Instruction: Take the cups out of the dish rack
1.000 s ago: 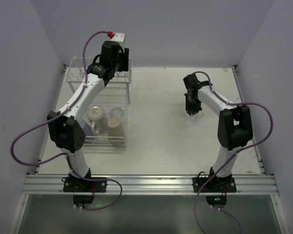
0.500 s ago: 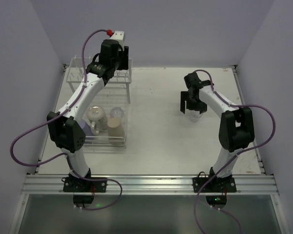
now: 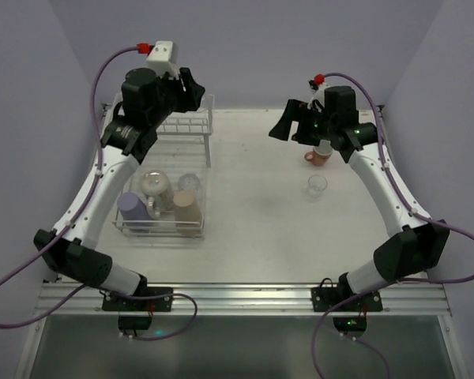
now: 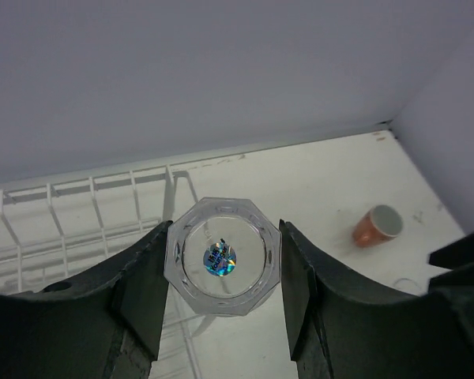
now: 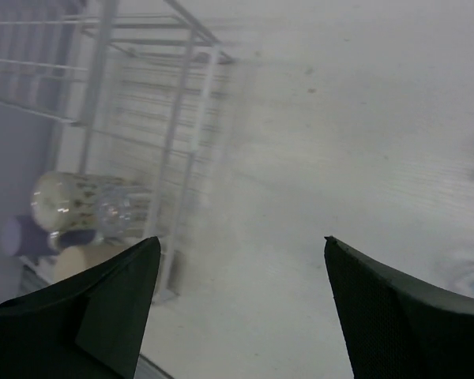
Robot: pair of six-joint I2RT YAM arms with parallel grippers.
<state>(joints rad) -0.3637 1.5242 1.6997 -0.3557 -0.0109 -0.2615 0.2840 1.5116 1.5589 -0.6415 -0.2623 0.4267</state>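
My left gripper is shut on a small clear eight-sided glass, seen bottom-on, and holds it in the air above the dish rack's raised shelf. In the lower basket stand a lavender cup, a tan tumbler, a pale patterned cup and a clear glass. My right gripper hangs open and empty, high over the table's middle. On the table at the right are a salmon mug and a clear glass, both standing upright.
Purple walls close in the table on three sides. In the right wrist view the rack lies ahead at the left, with the basket's cups behind my left fingertip. The white tabletop stretches between rack and mug.
My right gripper opened, left the clear glass standing on the table, and rose back and leftward. My left arm lifted away from the upper shelf with the small glass still gripped.
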